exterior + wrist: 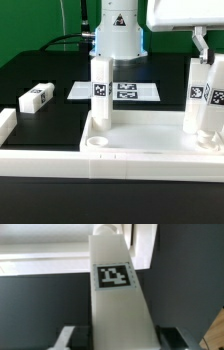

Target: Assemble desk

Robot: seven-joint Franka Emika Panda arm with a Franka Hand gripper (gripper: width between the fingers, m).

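The end effector (118,340) is clamping an upright leg (118,303) between its fingers, over the desk top (50,158) corner beneath it, where a skewed hold is risking the leg jamming crooked.

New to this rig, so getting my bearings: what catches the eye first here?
The upright leg standing in the desk top at the exterior view's left, black tag showing. At that view's right two more legs stand under the claw; the wrist view shows one between its fingers. A loose leg lies on the black table.
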